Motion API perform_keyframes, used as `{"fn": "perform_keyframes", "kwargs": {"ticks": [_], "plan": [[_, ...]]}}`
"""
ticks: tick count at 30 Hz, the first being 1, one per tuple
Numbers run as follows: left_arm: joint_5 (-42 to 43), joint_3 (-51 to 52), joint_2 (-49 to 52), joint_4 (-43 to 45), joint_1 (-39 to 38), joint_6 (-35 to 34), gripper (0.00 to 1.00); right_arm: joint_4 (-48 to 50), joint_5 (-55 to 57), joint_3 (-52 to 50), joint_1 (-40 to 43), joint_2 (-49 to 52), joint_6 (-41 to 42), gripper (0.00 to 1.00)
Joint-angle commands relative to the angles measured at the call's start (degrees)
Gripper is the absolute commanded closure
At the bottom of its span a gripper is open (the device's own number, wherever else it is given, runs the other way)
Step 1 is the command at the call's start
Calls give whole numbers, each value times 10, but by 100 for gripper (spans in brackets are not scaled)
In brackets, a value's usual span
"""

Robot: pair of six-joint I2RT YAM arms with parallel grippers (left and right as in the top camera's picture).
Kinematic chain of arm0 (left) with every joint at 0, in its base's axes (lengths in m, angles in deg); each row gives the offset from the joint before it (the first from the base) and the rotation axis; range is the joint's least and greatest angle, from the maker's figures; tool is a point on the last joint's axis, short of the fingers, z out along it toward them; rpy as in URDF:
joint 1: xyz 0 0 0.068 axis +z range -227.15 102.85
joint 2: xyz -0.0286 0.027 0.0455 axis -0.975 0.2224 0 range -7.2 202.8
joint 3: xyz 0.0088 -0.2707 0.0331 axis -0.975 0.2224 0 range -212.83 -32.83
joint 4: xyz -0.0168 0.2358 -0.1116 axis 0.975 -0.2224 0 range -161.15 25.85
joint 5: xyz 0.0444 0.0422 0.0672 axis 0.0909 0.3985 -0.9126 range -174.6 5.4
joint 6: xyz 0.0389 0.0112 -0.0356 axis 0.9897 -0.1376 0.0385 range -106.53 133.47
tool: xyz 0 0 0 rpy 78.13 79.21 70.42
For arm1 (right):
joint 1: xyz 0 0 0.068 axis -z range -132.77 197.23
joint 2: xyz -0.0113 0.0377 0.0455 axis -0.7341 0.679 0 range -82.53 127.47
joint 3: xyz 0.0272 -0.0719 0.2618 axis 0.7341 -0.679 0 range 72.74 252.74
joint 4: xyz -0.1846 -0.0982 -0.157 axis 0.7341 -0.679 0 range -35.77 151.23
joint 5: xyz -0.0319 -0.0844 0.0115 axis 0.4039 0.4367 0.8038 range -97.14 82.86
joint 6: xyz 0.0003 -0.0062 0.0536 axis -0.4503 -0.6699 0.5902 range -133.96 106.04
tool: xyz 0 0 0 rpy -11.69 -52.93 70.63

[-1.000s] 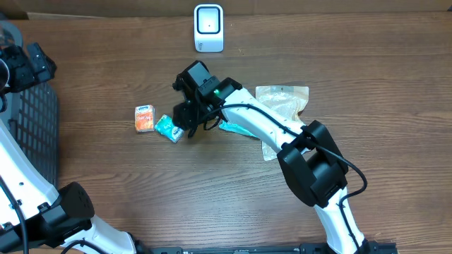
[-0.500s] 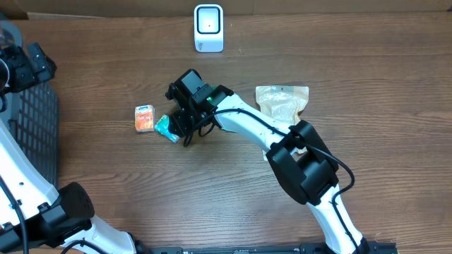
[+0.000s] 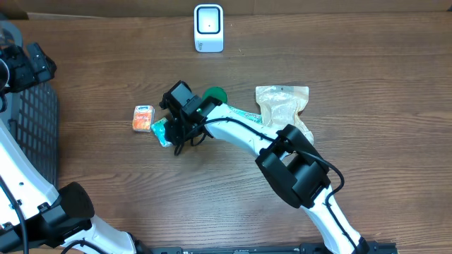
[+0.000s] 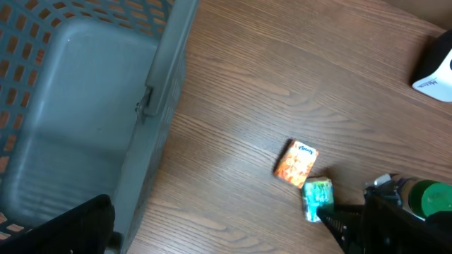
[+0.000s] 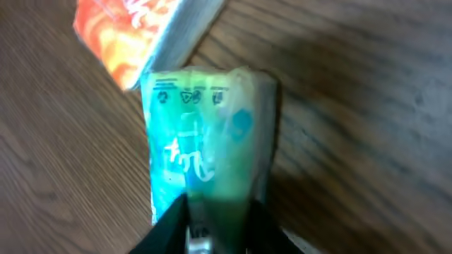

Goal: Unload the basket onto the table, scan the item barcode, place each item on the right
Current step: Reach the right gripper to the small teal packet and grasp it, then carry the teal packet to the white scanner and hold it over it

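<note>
Overhead: the right gripper reaches across the middle of the wooden table and sits down on the green packet, which lies flat on the wood just beside a small orange box. The barcode scanner stands upright at the far edge, well apart from the packet, with nothing in front of its window. A clear bag of pale contents lies to the right, partly under the arm. The left gripper hangs at the left edge above the grey basket, its jaws spread wide with nothing in them.

Left wrist: the green packet rests on the table, touching or nearly touching the orange box, with the right arm's dark fingers at its lower end. The basket wall fills the left side.

Right wrist: the packet fills the middle of the frame, and the jaws stand narrow on either side of its near end, seemingly pinching it; its bottom edge is hidden. No barcode shows on this face.

As I judge it, the grasp is only just being made. Lifting, carrying the packet to the scanner and presenting its code all remain.
</note>
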Motion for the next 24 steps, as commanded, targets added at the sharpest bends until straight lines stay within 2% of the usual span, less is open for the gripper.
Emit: {"fn": "perform_keyframes", "kwargs": {"ticks": [1,2,5,9,15,17,24], "plan": [[0,-7,-10,1,-4,11,0,-8,17,-1,1,14,58,92],[0,-7,-10,1,-4,11,0,-10,17,-1,1,14,61,96],[0,-7,-10,1,-4,11,1,-19,-10,1,5,11,60,96],[0,-7,-10,1,-4,11,1,-47,-103,25,42,-19,56,96],[0,-7,-10,1,-4,11,0,-65,-302,34,135,-124,52,96],[0,-7,-10,1,-4,11,0,-64,-431,34,203,-183,52,96],[0,-7,-10,1,-4,11,0,-61,-585,34,292,-216,59,96]]}}
